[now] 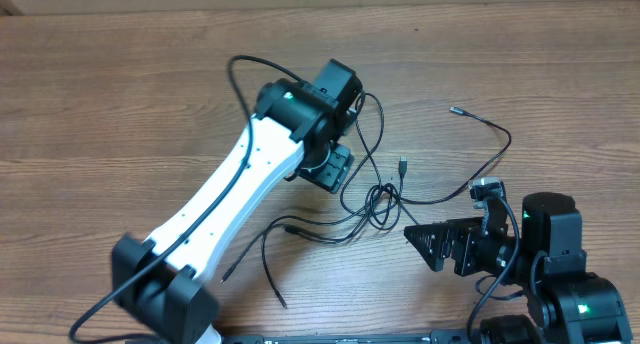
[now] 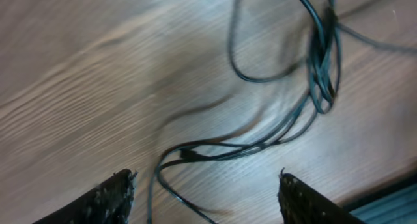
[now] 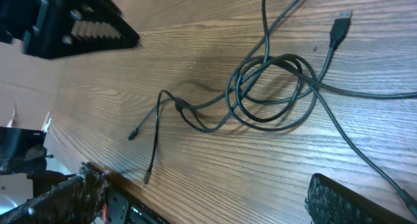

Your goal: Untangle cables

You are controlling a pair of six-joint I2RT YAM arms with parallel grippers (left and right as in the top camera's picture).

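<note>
1. Tails [image 3: 155,142] of the two thin black cables [image 1: 497,130] lie nearest the robot's base, left of the knot of loops [image 1: 381,196]. They run slack on the wooden tabletop [image 1: 120,84], so the free ends should slide out easily once the knot loosens.
2. To the right of the knot, also on the base side, the right pincer [image 1: 420,246] points at it with its jaws spread wide and nothing between them. It looks placed to take a strand on that side.
3. The knot itself is where both cords coil over each other in a few overlapping rings. This is the part that must be opened, and no strand has been pulled clear of it yet.
4. Just left of the knot and slightly beyond it, the left pincer [image 1: 335,169] is also wide open and empty. Its wrist view shows strands on the tabletop between its fingertips [image 2: 120,185], which suggests it is lined up to grip them; it hangs clear of them, but how high I cannot tell.
5. Just beyond the knot lies a USB plug [image 1: 402,167].
6. Farthest out, beyond and right of the knot, a silver-tipped plug [image 1: 453,110] ends one long, loose arc of cord.
</note>
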